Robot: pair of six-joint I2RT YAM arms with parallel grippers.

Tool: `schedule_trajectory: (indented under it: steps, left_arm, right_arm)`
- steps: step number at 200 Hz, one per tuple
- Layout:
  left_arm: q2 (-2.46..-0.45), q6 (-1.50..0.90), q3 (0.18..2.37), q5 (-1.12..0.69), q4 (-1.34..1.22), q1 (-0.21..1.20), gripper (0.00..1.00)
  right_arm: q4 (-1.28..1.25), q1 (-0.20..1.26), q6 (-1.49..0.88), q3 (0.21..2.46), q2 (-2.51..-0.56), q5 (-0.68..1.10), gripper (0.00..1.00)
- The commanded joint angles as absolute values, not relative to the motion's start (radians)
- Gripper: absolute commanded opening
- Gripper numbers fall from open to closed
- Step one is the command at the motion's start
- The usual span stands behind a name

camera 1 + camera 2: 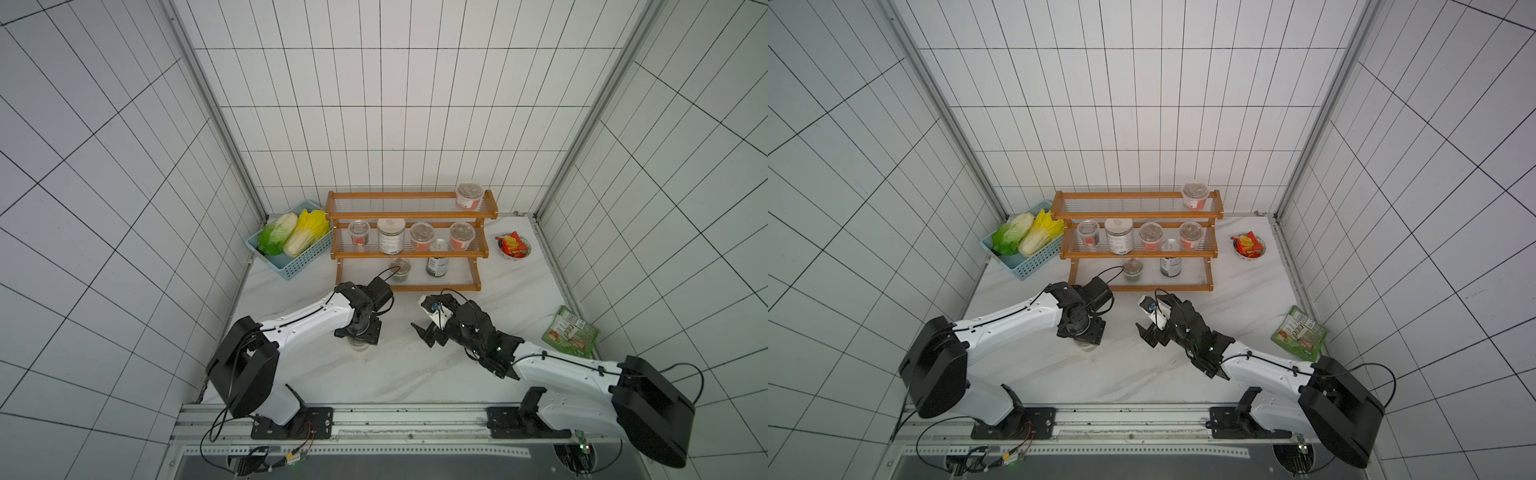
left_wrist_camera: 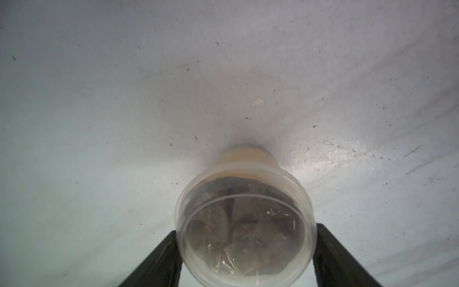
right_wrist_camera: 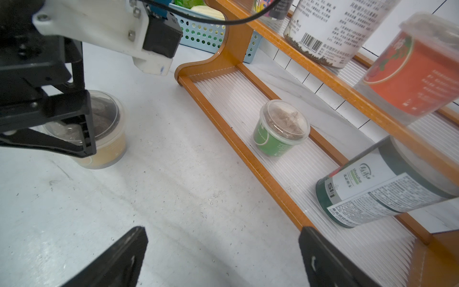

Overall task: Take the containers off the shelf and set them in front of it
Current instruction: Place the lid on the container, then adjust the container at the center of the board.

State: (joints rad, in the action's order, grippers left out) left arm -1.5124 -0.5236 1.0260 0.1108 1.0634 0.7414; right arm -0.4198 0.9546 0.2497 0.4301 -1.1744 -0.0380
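Left arm point(image 1: 307, 322) wrist-down, jaws clamped; right arm point(image 1: 552, 365) jaws wide.

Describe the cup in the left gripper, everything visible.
The cup is small, round, clear plastic, narrowing downward, its clear lid on. Brownish lumps show under the lid; the lower wall looks pale yellow. It stands upright on the table, before the shelf and apart from it. The left gripper clasps its lid rim from both sides; nothing else touches it.
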Motion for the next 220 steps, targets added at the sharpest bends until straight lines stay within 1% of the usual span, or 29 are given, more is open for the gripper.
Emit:
schedule_trajectory:
  steps: [1, 59, 92, 112, 163, 220]
  left_arm:
    - [-1.497, -0.515, 1.011, 0.084, 1.034, 0.732, 0.77]
    - [-1.48, -0.514, 1.053, 0.157, 1.073, 0.728, 0.81]
    - [-1.493, -0.517, 1.051, 0.147, 1.073, 0.723, 0.84]
    - [-1.474, -0.525, 1.029, 0.124, 1.055, 0.695, 0.86]
    - [-1.503, -0.505, 1.004, 0.075, 1.021, 0.671, 0.85]
    - [-1.492, -0.503, 0.983, 0.048, 1.005, 0.641, 0.81]
  right_arm:
    - [-0.416, 0.945, 0.236, 0.411, -1.18, -0.026, 0.99]
    - [-0.413, 0.945, 0.233, 0.413, -1.182, -0.026, 0.99]
    - [-0.409, 0.945, 0.232, 0.41, -1.177, -0.026, 0.99]
    - [-0.407, 0.946, 0.229, 0.407, -1.173, -0.026, 0.99]
    - [-0.403, 0.945, 0.227, 0.404, -1.167, -0.027, 0.99]
    - [-0.403, 0.945, 0.224, 0.399, -1.166, -0.028, 0.99]
